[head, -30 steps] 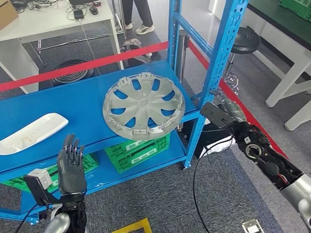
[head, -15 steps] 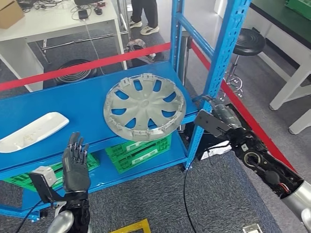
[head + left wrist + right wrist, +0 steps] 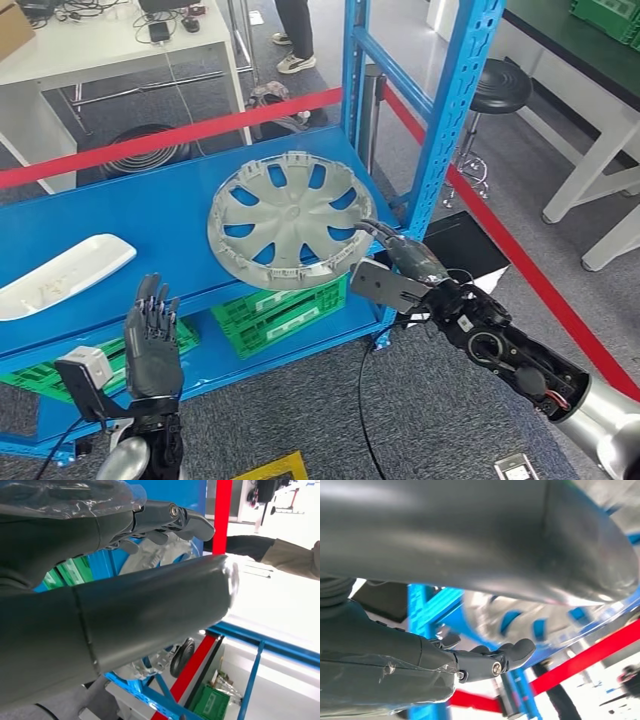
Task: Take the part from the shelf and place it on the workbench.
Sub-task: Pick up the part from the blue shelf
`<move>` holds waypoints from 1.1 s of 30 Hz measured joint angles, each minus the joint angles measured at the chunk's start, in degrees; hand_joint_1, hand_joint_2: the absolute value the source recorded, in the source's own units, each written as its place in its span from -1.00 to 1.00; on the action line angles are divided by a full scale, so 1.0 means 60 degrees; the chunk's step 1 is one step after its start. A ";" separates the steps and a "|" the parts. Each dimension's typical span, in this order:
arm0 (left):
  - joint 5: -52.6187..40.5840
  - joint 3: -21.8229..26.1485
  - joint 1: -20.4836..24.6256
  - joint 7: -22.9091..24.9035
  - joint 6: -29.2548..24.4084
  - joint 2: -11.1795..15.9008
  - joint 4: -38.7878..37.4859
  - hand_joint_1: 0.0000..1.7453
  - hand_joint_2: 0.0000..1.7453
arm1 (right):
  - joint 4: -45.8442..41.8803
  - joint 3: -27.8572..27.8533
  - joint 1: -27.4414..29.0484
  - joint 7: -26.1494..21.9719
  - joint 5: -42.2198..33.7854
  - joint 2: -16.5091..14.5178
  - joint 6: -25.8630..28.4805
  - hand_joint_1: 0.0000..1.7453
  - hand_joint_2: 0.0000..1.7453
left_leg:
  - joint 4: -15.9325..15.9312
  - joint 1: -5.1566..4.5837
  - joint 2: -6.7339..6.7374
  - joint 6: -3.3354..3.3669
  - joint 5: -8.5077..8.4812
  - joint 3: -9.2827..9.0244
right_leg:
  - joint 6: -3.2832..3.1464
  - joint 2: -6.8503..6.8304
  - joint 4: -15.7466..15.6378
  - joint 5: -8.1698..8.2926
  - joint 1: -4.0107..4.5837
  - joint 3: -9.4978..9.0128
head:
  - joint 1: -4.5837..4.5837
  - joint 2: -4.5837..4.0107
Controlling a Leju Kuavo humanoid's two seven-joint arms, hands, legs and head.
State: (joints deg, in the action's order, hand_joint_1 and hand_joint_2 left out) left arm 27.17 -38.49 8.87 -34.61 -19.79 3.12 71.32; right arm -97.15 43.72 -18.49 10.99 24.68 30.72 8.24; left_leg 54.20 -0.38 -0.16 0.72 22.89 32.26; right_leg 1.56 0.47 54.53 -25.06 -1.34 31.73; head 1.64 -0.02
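Blue shelf [image 3: 151,215] with unlabelled grey hubcap [image 3: 290,220]; left hand [image 3: 153,345] and right hand [image 3: 400,262] fingers spread, empty.

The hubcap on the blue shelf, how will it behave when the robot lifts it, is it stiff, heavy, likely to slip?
The hubcap looks like thin moulded plastic with open slots, so probably light for its width and fairly stiff. Its glossy face may be slippery. It overhangs the shelf edge, so it could tip if pressed there. The right hand is at its rim; the left hand is open.

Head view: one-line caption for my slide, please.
Both open hands, left and right, flank the grey hubcap lying on the blue shelf, neither holding it.
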 joint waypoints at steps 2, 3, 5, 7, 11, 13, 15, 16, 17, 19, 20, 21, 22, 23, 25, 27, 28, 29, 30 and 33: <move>0.0000 0.0000 0.0005 -0.0002 -0.0003 -0.0027 -0.0001 -1.00 -1.00 | 0.0001 0.0124 -0.0061 -0.0034 -0.0017 -0.0042 -0.0029 -1.00 -1.00 | -0.0101 0.0043 0.0000 0.0100 -0.0068 -0.0032 | 0.0086 -0.0015 0.0292 -0.0233 -0.0007 0.0122 | 0.0040 0.0000; 0.0001 0.0000 0.0007 -0.0003 -0.0003 -0.0043 -0.0003 -1.00 -1.00 | 0.0004 0.0176 -0.0093 -0.0043 -0.0027 -0.0053 -0.0037 -1.00 -1.00 | -0.0142 0.0062 0.0001 0.0140 -0.0096 -0.0044 | 0.0108 -0.0023 0.0724 -0.0499 -0.0011 0.0312 | 0.0086 0.0000; 0.0011 0.0000 -0.0005 -0.0003 -0.0010 -0.0054 -0.0014 -1.00 -1.00 | 0.0017 0.0278 -0.0135 -0.0101 -0.0063 -0.0073 -0.0077 -1.00 -1.00 | -0.0144 0.0049 0.0001 0.0182 -0.0105 -0.0028 | 0.0142 -0.0026 0.2083 -0.1163 -0.0003 0.0931 | 0.0190 0.0000; 0.0036 0.0000 -0.0030 -0.0004 -0.0025 -0.0056 -0.0039 -1.00 -1.00 | 0.0050 0.0391 -0.0153 -0.0221 -0.0126 -0.0105 -0.0175 -1.00 -1.00 | -0.0132 0.0038 0.0000 0.0190 -0.0104 -0.0016 | 0.0166 -0.0030 0.3004 -0.1423 -0.0003 0.1380 | 0.0256 0.0000; 0.0091 0.0000 -0.0029 -0.0035 -0.0032 -0.0093 -0.0077 -1.00 -1.00 | 0.0100 0.0643 -0.0333 -0.0420 -0.0201 -0.0212 -0.0390 -1.00 -1.00 | -0.0015 0.0014 -0.0008 0.0120 -0.0037 0.0000 | 0.0124 -0.0056 0.0944 -0.0282 0.0005 0.0381 | 0.0372 0.0000; 0.0095 -0.0002 -0.0015 -0.0056 -0.0032 -0.0107 -0.0094 -1.00 -1.00 | 0.0107 0.0735 -0.0427 -0.0462 -0.0212 -0.0269 -0.0458 -1.00 -1.00 | 0.0080 -0.0017 -0.0012 0.0042 0.0005 0.0056 | 0.0032 -0.0055 0.0205 -0.0091 0.0033 0.0044 | 0.0370 0.0000; 0.0095 -0.0004 -0.0001 -0.0068 -0.0017 -0.0109 -0.0129 -1.00 -1.00 | 0.0118 0.0904 -0.0521 -0.0505 -0.0184 -0.0340 -0.0615 -1.00 -1.00 | 0.0101 -0.0019 -0.0008 -0.0032 0.0001 0.0083 | -0.0085 -0.0028 0.0125 -0.0098 0.0065 0.0037 | 0.0305 0.0000; 0.0091 -0.0004 0.0005 -0.0071 0.0005 -0.0111 -0.0143 -1.00 -1.00 | 0.0122 0.1011 -0.0570 -0.0519 -0.0150 -0.0378 -0.0717 -1.00 -1.00 | 0.0122 -0.0011 -0.0007 -0.0078 0.0015 0.0082 | -0.0132 -0.0023 0.0115 -0.0079 0.0057 0.0032 | 0.0277 0.0000; 0.0083 -0.0004 0.0016 -0.0073 0.0044 -0.0116 -0.0155 -1.00 -1.00 | 0.0125 0.1111 -0.0624 -0.0525 -0.0106 -0.0413 -0.0814 -1.00 -1.00 | 0.0232 -0.0002 -0.0004 -0.0136 0.0102 0.0116 | -0.0176 -0.0021 0.0102 -0.0060 0.0042 0.0026 | 0.0234 0.0000; 0.0054 -0.0004 0.0046 -0.0075 0.0138 -0.0128 -0.0168 -1.00 -1.00 | 0.0144 0.1232 -0.0731 -0.0507 -0.0013 -0.0450 -0.0950 -1.00 -1.00 | 0.1044 0.0027 -0.0004 -0.0261 0.0586 0.0464 | -0.0236 -0.0042 0.0081 -0.0030 -0.0003 0.0018 | 0.0127 0.0000; 0.0036 -0.0004 0.0058 -0.0076 0.0183 -0.0137 -0.0178 -1.00 -1.00 | 0.0176 0.1274 -0.0790 -0.0495 0.0032 -0.0453 -0.0997 -1.00 -1.00 | 0.1719 0.0040 -0.0003 -0.0310 0.0921 0.0778 | -0.0246 -0.0051 0.0081 -0.0027 -0.0005 0.0025 | 0.0068 0.0000; 0.0016 -0.0004 0.0064 -0.0076 0.0223 -0.0143 -0.0196 -1.00 -1.00 | 0.0231 0.1317 -0.0854 -0.0488 0.0078 -0.0453 -0.1036 -1.00 -1.00 | 0.2415 0.0054 -0.0003 -0.0339 0.1202 0.1114 | -0.0254 -0.0060 0.0081 -0.0026 -0.0004 0.0032 | 0.0032 0.0000; -0.0005 -0.0004 0.0062 -0.0076 0.0255 -0.0148 -0.0216 -1.00 -1.00 | 0.0303 0.1357 -0.0915 -0.0485 0.0117 -0.0453 -0.1060 -1.00 -1.00 | 0.2910 0.0062 -0.0002 -0.0350 0.1340 0.1363 | -0.0258 -0.0064 0.0082 -0.0027 -0.0003 0.0034 | 0.0016 0.0000; -0.0027 -0.0004 0.0061 -0.0076 0.0278 -0.0154 -0.0233 -1.00 -1.00 | 0.0388 0.1393 -0.0971 -0.0498 0.0148 -0.0453 -0.1075 -1.00 -1.00 | 0.3046 0.0065 -0.0003 -0.0341 0.1286 0.1444 | -0.0260 -0.0062 0.0082 -0.0029 -0.0002 0.0030 | 0.0010 0.0000; -0.0065 -0.0004 0.0065 -0.0076 0.0304 -0.0165 -0.0258 -1.00 -1.00 | 0.0563 0.1425 -0.1076 -0.0536 0.0178 -0.0453 -0.1065 -1.00 -1.00 | 0.2166 0.0066 -0.0004 -0.0273 0.0706 0.1049 | -0.0258 -0.0050 0.0082 -0.0034 -0.0002 0.0011 | -0.0002 0.0000; -0.0090 -0.0004 0.0077 -0.0076 0.0322 -0.0181 -0.0269 -1.00 -1.00 | 0.0761 0.1409 -0.1203 -0.0581 0.0182 -0.0453 -0.1023 -1.00 -1.00 | 0.0741 0.0044 -0.0009 -0.0175 0.0137 0.0390 | -0.0223 -0.0028 0.0081 -0.0041 0.0013 0.0008 | -0.0008 0.0000; -0.0097 -0.0004 0.0083 -0.0076 0.0331 -0.0190 -0.0272 -1.00 -1.00 | 0.0873 0.1390 -0.1266 -0.0602 0.0180 -0.0453 -0.0995 -1.00 -1.00 | 0.0300 0.0026 -0.0012 -0.0133 0.0003 0.0193 | -0.0188 -0.0018 0.0079 -0.0041 0.0023 0.0016 | -0.0004 0.0000; -0.0104 -0.0004 0.0085 -0.0076 0.0338 -0.0197 -0.0276 -1.00 -1.00 | 0.0980 0.1371 -0.1314 -0.0623 0.0175 -0.0453 -0.0963 -1.00 -1.00 | 0.0122 0.0007 -0.0016 -0.0099 -0.0012 0.0125 | -0.0142 -0.0011 0.0075 -0.0041 0.0032 0.0025 | 0.0002 0.0000; -0.0107 -0.0004 0.0082 -0.0076 0.0342 -0.0202 -0.0279 -1.00 -1.00 | 0.1081 0.1348 -0.1345 -0.0640 0.0167 -0.0453 -0.0928 -1.00 -1.00 | 0.0116 -0.0016 -0.0018 -0.0060 -0.0011 0.0130 | -0.0082 -0.0005 0.0060 -0.0035 0.0037 0.0026 | 0.0008 0.0000; -0.0126 -0.0004 0.0082 -0.0073 0.0342 -0.0223 -0.0280 -1.00 -1.00 | 0.1374 0.1248 -0.1397 -0.0685 0.0122 -0.0453 -0.0813 -1.00 -1.00 | -0.0005 0.0010 -0.0016 0.0115 -0.0078 0.0084 | 0.0078 -0.0024 0.0306 -0.0243 0.0016 0.0128 | 0.0041 0.0000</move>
State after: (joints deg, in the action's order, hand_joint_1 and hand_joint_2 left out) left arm 26.41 -38.51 9.36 -35.04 -17.73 1.78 69.64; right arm -88.91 51.20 -26.87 6.89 25.41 28.00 3.36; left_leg 54.17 -0.32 -0.25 1.41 22.42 32.76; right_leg 2.03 0.32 56.36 -26.52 -1.25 32.49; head 1.89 -0.02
